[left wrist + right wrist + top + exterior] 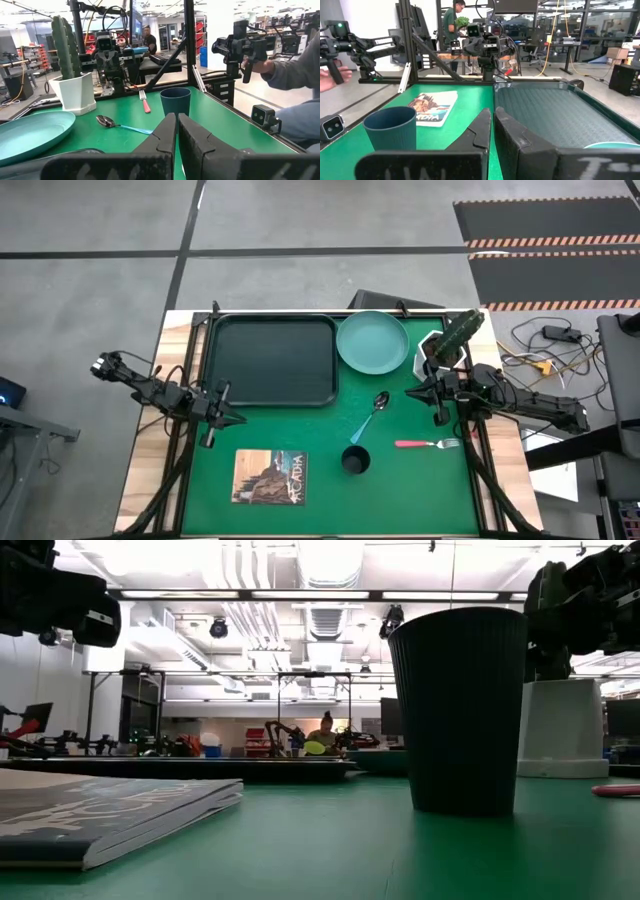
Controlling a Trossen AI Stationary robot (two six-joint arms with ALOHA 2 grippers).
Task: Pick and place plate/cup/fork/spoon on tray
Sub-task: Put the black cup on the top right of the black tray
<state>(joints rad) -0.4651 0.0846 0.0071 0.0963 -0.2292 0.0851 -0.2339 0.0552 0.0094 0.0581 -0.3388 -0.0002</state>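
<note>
The black tray (270, 360) lies at the far left of the green mat. The teal plate (372, 340) rests on the mat just right of the tray. The blue-handled spoon (372, 417), the dark cup (355, 460) and the red-handled fork (425, 444) are on the mat nearer the front; the cup stands upright. My left gripper (235, 418) is shut and empty at the mat's left edge, its fingers pointing toward the cup (175, 101). My right gripper (412, 393) is shut and empty, right of the spoon and above the mat, pointing toward the tray (555, 110).
A book (269, 477) lies flat at the near left of the mat. A white pot with a green plant (445, 345) stands at the far right, beside the plate. A person's hand and sleeve (280, 70) show beyond the table's near edge.
</note>
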